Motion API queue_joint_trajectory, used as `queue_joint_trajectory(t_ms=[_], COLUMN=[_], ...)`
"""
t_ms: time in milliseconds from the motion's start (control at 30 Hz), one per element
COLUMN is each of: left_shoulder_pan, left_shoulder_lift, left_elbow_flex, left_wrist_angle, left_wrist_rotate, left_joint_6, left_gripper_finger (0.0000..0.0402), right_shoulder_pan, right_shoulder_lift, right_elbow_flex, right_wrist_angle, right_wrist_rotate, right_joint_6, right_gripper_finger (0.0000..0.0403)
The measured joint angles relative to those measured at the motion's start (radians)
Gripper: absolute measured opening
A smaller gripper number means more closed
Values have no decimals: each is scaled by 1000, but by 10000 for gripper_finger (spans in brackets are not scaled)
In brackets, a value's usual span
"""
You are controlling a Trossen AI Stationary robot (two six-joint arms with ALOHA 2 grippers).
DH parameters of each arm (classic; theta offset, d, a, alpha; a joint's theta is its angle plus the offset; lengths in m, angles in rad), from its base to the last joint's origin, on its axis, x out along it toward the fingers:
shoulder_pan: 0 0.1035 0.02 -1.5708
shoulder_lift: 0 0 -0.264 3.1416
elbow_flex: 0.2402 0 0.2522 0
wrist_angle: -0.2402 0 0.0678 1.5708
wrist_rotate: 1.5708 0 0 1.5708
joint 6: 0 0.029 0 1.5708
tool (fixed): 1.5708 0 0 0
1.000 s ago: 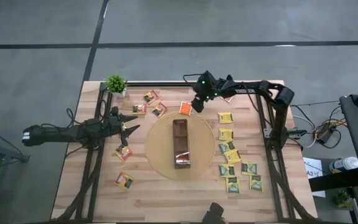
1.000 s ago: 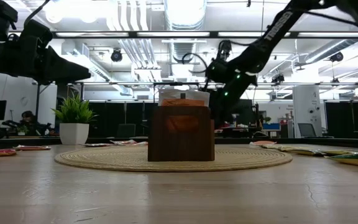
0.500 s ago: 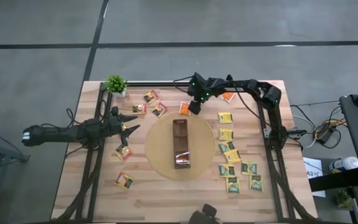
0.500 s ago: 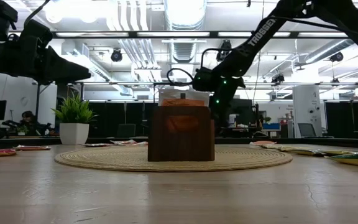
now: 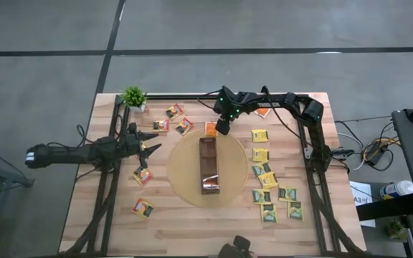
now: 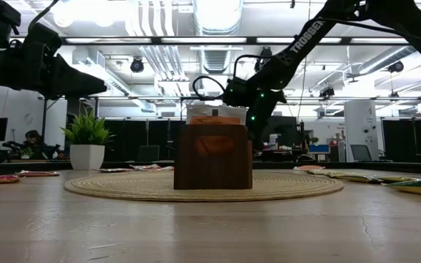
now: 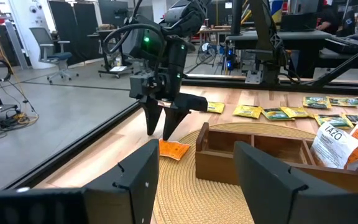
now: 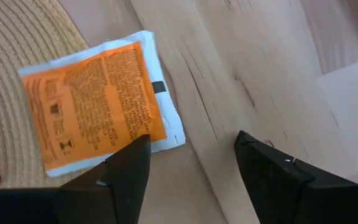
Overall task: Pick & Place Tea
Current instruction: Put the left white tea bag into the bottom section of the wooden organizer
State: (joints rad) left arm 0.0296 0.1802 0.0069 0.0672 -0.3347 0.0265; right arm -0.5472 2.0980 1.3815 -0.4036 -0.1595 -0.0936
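High view: the right claw (image 5: 221,129) hangs at upper centre of the frame, directly over an orange tea sachet (image 5: 212,127) that lies at the upper edge of the round woven mat (image 5: 181,175). Its fingers are spread and hold nothing. In the right wrist view the two fingers (image 8: 124,168) stand apart, with the orange sachet (image 8: 98,121) to one side of the gap between them, about half of it on the mat and the rest on the wooden surface (image 8: 241,81). The left wrist view shows the right claw (image 7: 165,127) pointing down with its tips just above the sachet (image 7: 174,149), not touching it as far as can be seen.

A long narrow brown box (image 5: 208,165) lies on the middle of the mat; the left wrist view shows sachets already inside one compartment (image 7: 340,146).

The left claw (image 5: 148,148) hovers at the left of the frame, beside the mat, fingers spread and empty.

Other tea sachets lie loose on the surface: a yellow and dark green group (image 5: 267,179) at the right of the mat, a few more (image 5: 173,118) at upper left, two (image 5: 143,175) at lower left, and one orange sachet (image 5: 262,111) under the right arm. A small potted plant (image 5: 133,97) stands in the upper left corner of the surface.
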Motion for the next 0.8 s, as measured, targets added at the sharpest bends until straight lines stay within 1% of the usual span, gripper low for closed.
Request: queue_joint_trajectory(t_ms=[100, 500, 567, 700, 800], left_shoulder_pan=[0, 0, 0, 0, 0], left_shoulder_lift=[0, 0, 0, 0, 0], left_elbow_flex=[0, 0, 0, 0, 0], left_wrist_angle=[0, 0, 0, 0, 0], left_wrist_rotate=[0, 0, 0, 0, 0], left_joint_6=[0, 0, 0, 0, 0], left_gripper_finger=[202, 202, 202, 202, 202], right_shoulder_pan=[-2, -7, -6, 2, 18], right_shoulder_lift=[-5, -60, -61, -55, -37], right_elbow_flex=[0, -6, -7, -8, -10], right_wrist_angle=[-15, -80, -65, -10, 19], right_wrist_rotate=[34, 54, 37, -52, -50], right_joint_6=[-12, -11, -11, -24, -26], right_gripper_finger=[227, 226, 226, 226, 226])
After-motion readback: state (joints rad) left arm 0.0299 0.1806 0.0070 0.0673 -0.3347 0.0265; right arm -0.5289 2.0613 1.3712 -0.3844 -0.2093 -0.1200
